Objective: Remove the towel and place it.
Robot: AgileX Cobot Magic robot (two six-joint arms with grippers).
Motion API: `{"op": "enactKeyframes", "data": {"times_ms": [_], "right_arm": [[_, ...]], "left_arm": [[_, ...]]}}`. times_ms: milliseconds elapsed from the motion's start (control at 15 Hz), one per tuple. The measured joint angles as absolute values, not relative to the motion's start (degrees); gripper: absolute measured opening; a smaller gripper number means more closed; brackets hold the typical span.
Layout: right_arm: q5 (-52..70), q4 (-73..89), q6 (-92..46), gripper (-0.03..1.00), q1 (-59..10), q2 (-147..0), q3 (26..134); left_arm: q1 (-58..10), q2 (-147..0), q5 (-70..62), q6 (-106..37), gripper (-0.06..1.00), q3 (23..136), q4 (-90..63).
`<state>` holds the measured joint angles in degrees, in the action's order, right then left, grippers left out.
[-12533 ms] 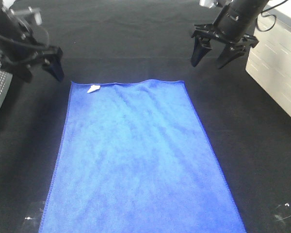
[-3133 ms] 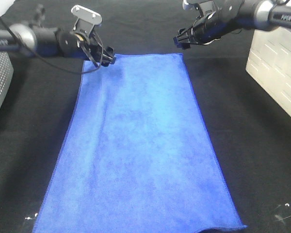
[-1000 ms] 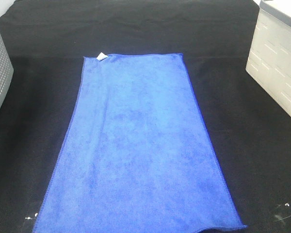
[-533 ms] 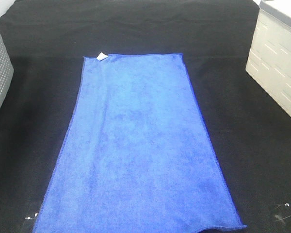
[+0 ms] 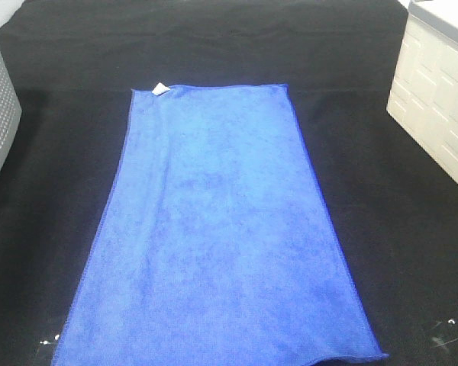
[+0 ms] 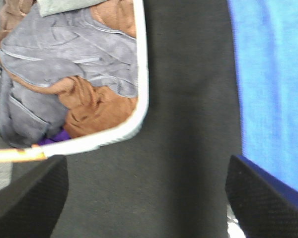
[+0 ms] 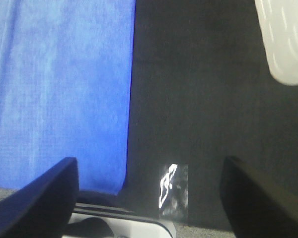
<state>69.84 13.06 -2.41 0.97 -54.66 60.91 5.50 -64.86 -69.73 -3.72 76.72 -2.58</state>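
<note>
Both grippers lifted away: towel (image 5: 217, 229) flat (white tag (image 5: 160, 89) unreadable)

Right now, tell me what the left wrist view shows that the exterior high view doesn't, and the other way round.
Only the left wrist view shows the inside of the basket, holding crumpled grey and brown cloths, and the left gripper with its fingers spread open above the black table covering. Only the exterior high view shows the whole towel lying flat, its white tag at a far corner, and the white bin to the right. Both show the towel and the table covering.
</note>
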Motion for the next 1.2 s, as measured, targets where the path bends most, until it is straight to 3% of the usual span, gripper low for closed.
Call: {"op": "enactKeyframes", "data": {"times_ms": [533, 1200], "right_arm": [[69.9, 13.24, -0.63, 0.76, 0.97, -36.04, 45.15], [67.04, 4.81, -1.26, 0.76, 0.97, -13.41, 33.63]], "left_arm": [[5.5, -38.73, -63.88, -5.44, 0.81, 51.97, -2.75], [5.5, -17.48, -53.63, -5.67, 0.8, 32.72, -1.66]]}}
